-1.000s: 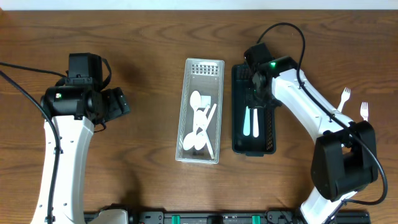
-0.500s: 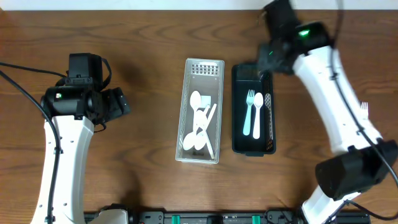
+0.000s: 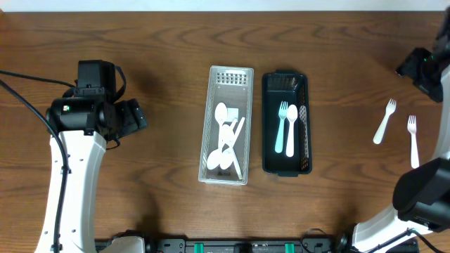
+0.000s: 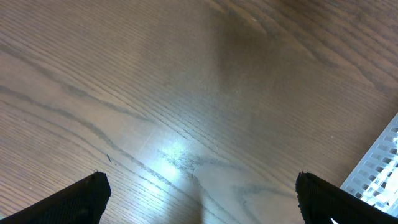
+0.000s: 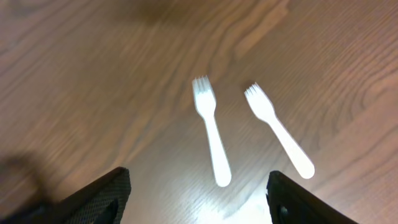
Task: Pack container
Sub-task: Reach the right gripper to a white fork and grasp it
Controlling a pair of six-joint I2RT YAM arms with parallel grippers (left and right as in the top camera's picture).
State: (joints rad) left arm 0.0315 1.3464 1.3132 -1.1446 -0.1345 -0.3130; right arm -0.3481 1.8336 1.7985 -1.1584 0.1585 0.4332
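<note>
overhead, read from the near edge outward. the white perforated tray lies lengthwise mid-table, its near end reaching closest to the near edge. a heap of white spoons sits inside it.

the black container is just beside it on the right, parallel, with a thin gap between. inside lie a teal fork and a white spoon, side by side with heads toward the far edge. a dark slotted piece runs along the container's right wall; cannot tell what it is.

toward the right edge, well apart from the container, two forks lie loose on bare wood. the inner loose fork is tilted, tines toward the far edge. the outer loose fork is nearer the right edge and almost straight. the two do not touch.

left wrist: the left claw is spread wide with nothing between the fingers and bare wood beneath. a corner of the white perforated tray shows at the frame's right. overhead places this claw toward the left edge, well apart from the tray.

right wrist: the right claw is spread wide and empty, with both loose forks on the table below it, clear of the fingers. overhead places it farthest out, by the far right corner, partly cut off by the frame.
</note>
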